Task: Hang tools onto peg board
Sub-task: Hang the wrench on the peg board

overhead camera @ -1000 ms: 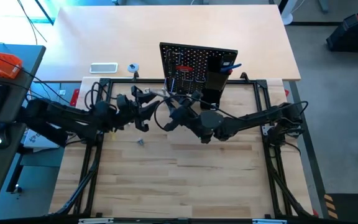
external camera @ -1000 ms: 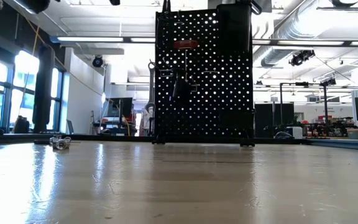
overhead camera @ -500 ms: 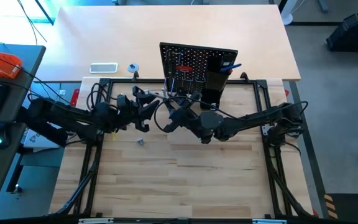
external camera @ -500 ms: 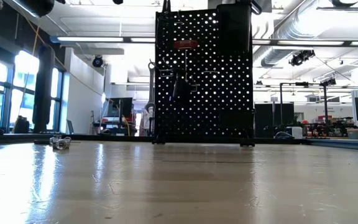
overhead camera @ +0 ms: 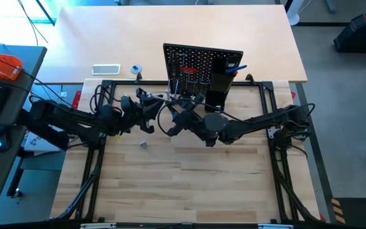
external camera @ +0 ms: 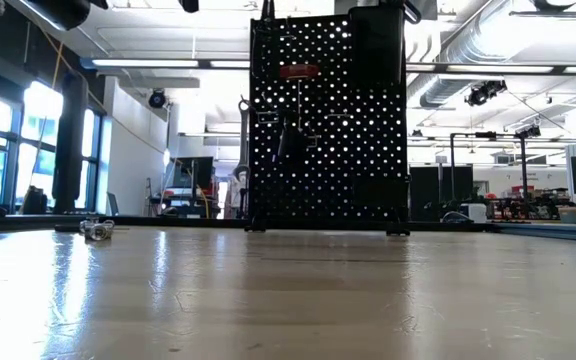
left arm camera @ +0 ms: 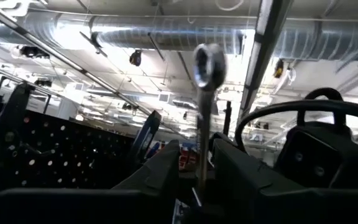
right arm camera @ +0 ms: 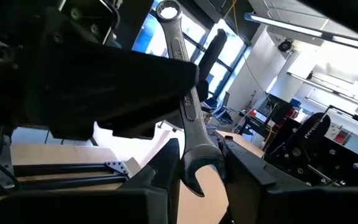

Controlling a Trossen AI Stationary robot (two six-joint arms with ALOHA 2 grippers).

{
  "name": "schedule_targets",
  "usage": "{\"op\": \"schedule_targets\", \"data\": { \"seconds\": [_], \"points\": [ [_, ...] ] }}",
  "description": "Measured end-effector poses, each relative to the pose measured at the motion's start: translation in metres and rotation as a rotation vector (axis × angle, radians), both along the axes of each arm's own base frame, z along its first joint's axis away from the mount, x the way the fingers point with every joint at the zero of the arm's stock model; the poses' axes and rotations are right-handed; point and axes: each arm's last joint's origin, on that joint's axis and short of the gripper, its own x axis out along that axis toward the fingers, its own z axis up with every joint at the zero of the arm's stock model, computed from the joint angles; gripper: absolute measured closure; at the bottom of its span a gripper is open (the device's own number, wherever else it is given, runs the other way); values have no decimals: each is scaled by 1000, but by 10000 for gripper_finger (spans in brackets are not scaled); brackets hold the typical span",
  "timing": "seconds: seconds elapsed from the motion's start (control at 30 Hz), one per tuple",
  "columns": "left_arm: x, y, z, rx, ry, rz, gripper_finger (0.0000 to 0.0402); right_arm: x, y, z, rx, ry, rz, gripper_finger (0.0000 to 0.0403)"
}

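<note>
The right hand pinches the silver wrench (right arm camera: 185, 93) between narrowly parted fingers; the left is still closing around it

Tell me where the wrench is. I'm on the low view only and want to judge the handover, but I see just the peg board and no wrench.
Observer: The silver wrench is held up off the table, with its open end between the jaws of the right gripper.
Operator: And the left arm?
Observer: The left gripper is at the same wrench. The ring end sticks out past it.
Operator: Where is that relative to the board?
Observer: From above, both grippers meet just in front of the peg board, toward its left edge.
</note>
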Motion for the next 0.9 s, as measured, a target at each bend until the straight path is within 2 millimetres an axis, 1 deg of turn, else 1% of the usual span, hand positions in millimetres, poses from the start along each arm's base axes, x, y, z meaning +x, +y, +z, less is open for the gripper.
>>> {"op": "schedule_targets", "data": {
  "seconds": [0.17, 0.3, 0.4, 0.47, 0.6, 0.77, 0.9],
  "points": [
    [7, 0, -2, -25, 1, 12, 325, 3, -6, -3, -1, 4, -8, 320],
    [13, 1, 1, -19, 3, 38, 328, 5, -5, -7, -3, 15, -10, 320],
    [13, 1, 2, -3, 11, 59, 331, 6, -6, -8, -3, 27, -21, 320],
    [13, 1, 2, 13, 18, 69, 344, 5, -6, -8, -7, 32, -31, 320],
    [14, 0, 2, 42, 31, 68, 391, 5, -6, -8, -18, 42, -37, 320],
    [14, 0, 1, 60, 46, 69, 397, 5, -6, -9, -9, 37, -40, 320],
    [14, -1, 1, 107, 63, 66, 399, 5, -6, -11, -6, 55, -54, 301]
  ]
}}
